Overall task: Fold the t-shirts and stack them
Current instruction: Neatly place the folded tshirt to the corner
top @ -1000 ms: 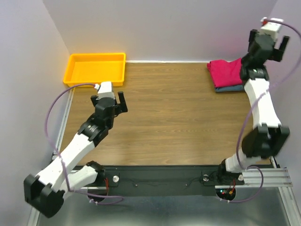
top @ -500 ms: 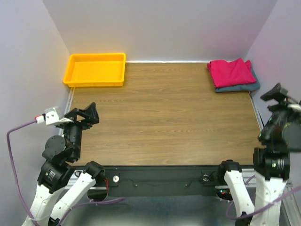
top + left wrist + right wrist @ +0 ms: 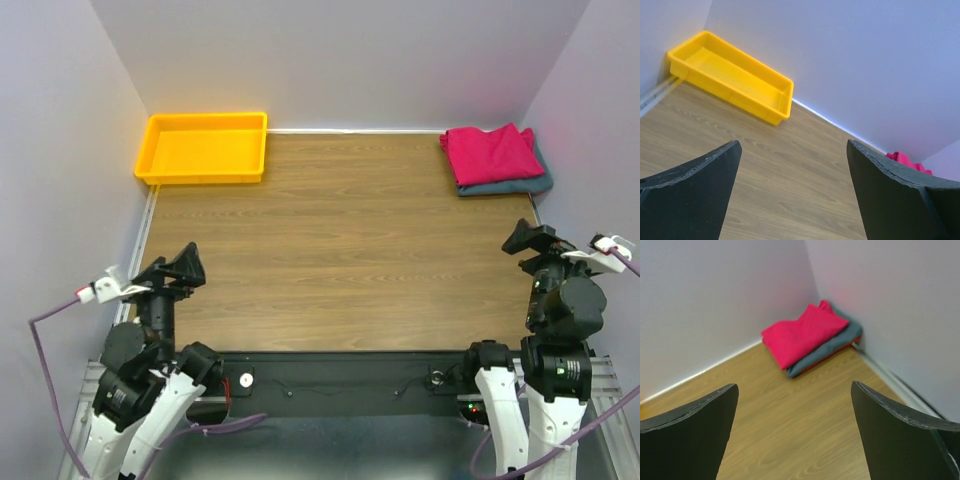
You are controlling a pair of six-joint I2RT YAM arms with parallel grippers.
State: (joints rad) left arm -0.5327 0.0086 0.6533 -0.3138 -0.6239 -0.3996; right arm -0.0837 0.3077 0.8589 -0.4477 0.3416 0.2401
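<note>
The crimson-pink t-shirt [image 3: 490, 153] lies folded on top of the teal-blue t-shirt [image 3: 520, 184] in the far right corner of the table. The right wrist view shows the same stack, pink shirt [image 3: 802, 333] over teal shirt [image 3: 832, 347], with a thin red edge under the teal. A scrap of pink shirt [image 3: 905, 161] peeks past my left gripper's right-hand finger. My left gripper [image 3: 173, 272] is pulled back to the near left edge, open and empty. My right gripper [image 3: 537, 240] is back at the near right edge, open and empty, far from the stack.
A yellow plastic tray [image 3: 205, 147] sits empty in the far left corner, also seen in the left wrist view as tray [image 3: 730, 75]. Lilac walls close off the left, back and right. Wooden tabletop [image 3: 340, 240] spans between both arms.
Both arms have drawn back from mid-table and the stack to the near edge and folded high over their bases. The shirts have not moved.
</note>
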